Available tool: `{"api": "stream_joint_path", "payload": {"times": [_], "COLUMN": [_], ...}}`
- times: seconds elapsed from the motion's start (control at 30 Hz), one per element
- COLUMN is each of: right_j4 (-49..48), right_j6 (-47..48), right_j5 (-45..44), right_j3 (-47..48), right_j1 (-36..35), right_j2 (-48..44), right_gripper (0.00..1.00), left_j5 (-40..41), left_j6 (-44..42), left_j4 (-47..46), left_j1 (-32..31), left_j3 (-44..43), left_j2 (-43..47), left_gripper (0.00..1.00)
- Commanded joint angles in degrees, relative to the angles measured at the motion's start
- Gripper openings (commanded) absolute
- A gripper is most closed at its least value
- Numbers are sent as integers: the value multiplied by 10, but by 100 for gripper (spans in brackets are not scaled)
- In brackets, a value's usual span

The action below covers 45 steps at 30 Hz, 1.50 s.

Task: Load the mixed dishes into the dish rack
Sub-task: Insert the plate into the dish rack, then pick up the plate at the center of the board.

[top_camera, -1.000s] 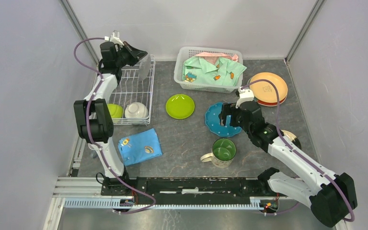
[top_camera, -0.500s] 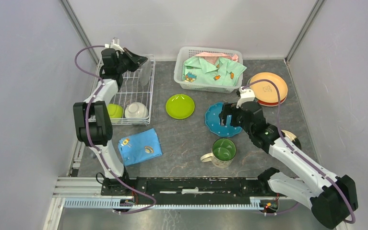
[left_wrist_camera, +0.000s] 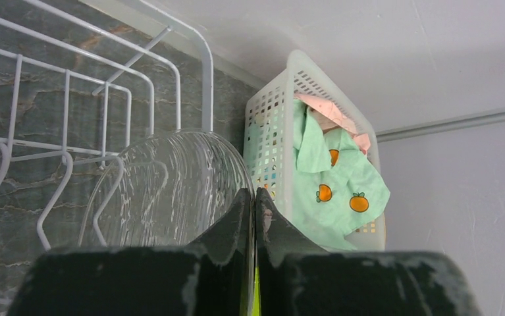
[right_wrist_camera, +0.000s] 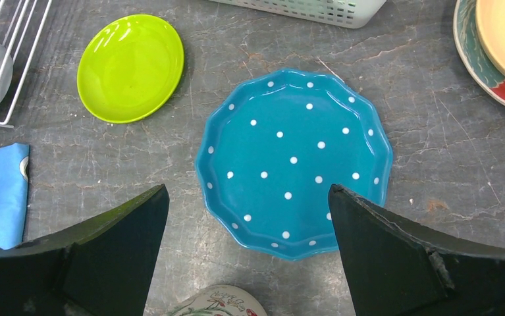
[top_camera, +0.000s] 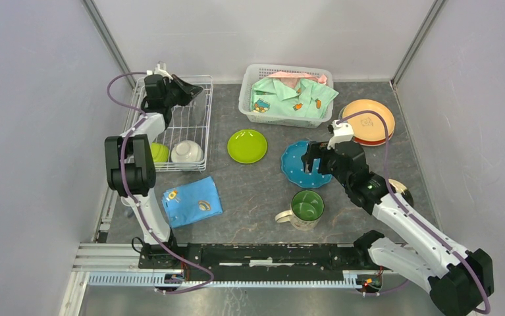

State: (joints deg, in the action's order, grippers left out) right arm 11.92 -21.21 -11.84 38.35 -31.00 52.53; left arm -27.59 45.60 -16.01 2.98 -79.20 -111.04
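Dish rack (top_camera: pixel 184 118) sits at the table's 10 o'clock. Left gripper (left_wrist_camera: pixel 255 192) is at the rack's 12 o'clock end, pinched shut on the rim of a clear glass plate (left_wrist_camera: pixel 170 184) standing among the tines. 1 white bowl (top_camera: pixel 187 151) lies at the rack's 6 o'clock end. Lime-green plate (top_camera: pixel 247 145) lies mid-table. Right gripper (right_wrist_camera: pixel 247 191) hovers over the blue dotted plate (right_wrist_camera: pixel 293 161), fingers spread wide, holding nothing. Mug (top_camera: pixel 307 206) stands at that plate's 6 o'clock.

left arm (top_camera: pixel 130 164) reaches to far rear; left gripper (left_wrist_camera: pixel 255 199) pinched closed. right arm (top_camera: pixel 401 216) extended forward; right gripper (right_wrist_camera: pixel 246 192) spread wide, facing down.
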Motion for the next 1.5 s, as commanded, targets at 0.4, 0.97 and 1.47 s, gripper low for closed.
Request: {"api": "stream_joint_path", "payload": {"times": [0.4, 0.97, 1.47], "right_j4": [-9, -36, -211], "right_j6": [2, -75, -102], "right_j5": [0, -3, 109], "right_j3": [-6, -45, 12], "right_j1": [1, 1, 0], "right_j2": [-22, -29, 152], "right_gripper": [98, 98, 64], "left_j5": [17, 26, -21], "left_j6": [16, -116, -216], "left_j4": [-34, 203, 263], "left_j1": [-3, -23, -73], "left_j3": [1, -34, 289], "left_j2": [-8, 151, 489], "left_gripper": [40, 100, 100]}}
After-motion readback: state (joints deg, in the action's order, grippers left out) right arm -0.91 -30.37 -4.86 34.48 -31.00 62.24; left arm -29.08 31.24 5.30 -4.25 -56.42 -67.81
